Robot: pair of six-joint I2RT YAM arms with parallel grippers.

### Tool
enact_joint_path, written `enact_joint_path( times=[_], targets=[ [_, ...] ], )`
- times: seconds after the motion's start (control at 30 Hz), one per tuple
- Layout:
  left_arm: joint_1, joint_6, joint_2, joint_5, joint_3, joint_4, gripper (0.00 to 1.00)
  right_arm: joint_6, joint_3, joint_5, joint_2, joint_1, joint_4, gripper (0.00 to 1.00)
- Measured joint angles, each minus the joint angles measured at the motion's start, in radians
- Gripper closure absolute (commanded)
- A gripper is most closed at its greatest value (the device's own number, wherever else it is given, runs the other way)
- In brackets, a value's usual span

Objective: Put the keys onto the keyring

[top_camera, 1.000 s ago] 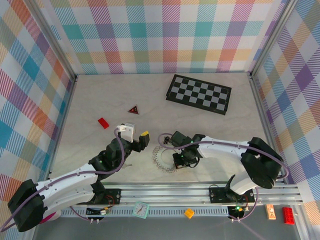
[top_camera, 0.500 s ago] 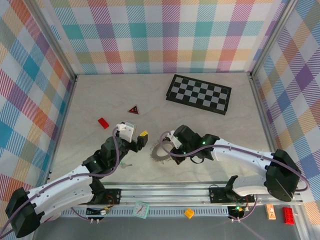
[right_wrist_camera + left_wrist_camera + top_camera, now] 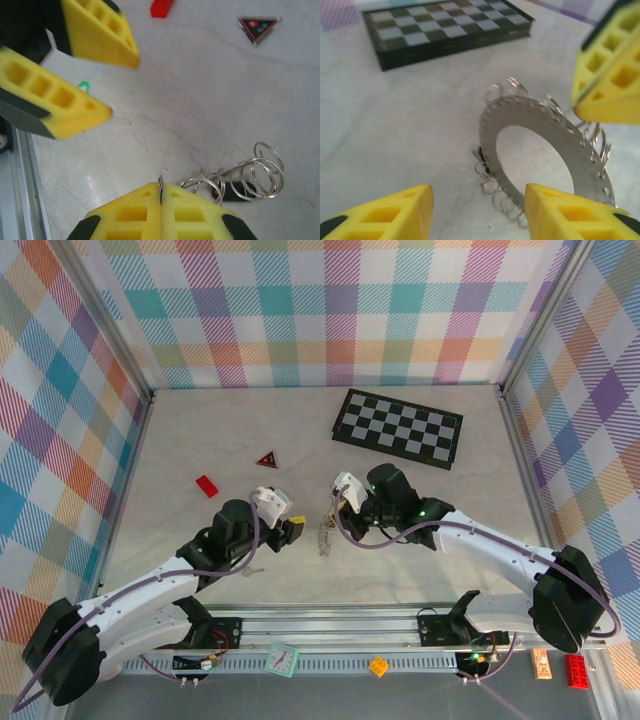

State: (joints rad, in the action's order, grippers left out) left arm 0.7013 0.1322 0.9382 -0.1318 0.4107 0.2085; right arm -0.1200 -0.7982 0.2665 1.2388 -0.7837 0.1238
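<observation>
The keyring is a flat grey disc with a wide hole and several small wire rings along its rim. My right gripper is shut on its edge and holds it upright, so it looks thin and edge-on from above. My left gripper faces the ring's flat side with open jaws and nothing between them; it sits just left of the ring. A bright green tag of one of the keys peeks out beside the left fingers. A small black piece lies under the wire rings.
A chessboard lies at the back right. A red triangle and a red brick sit to the back left of the left arm. The aluminium rail runs along the near edge.
The right gripper has tipped the keyring up from lying flat onto its edge and drawn it back. The left gripper has moved right toward the ring, its jaws narrowing.
</observation>
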Motion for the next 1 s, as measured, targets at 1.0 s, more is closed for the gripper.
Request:
enact_joint_path(
  times=[1.0],
  targets=[
    [-0.011, 0.146, 0.102, -0.414, -0.018, 0.188, 0.7, -0.208, 0.0, 0.311, 0.011, 0.012, -0.01, 1.0]
  ],
)
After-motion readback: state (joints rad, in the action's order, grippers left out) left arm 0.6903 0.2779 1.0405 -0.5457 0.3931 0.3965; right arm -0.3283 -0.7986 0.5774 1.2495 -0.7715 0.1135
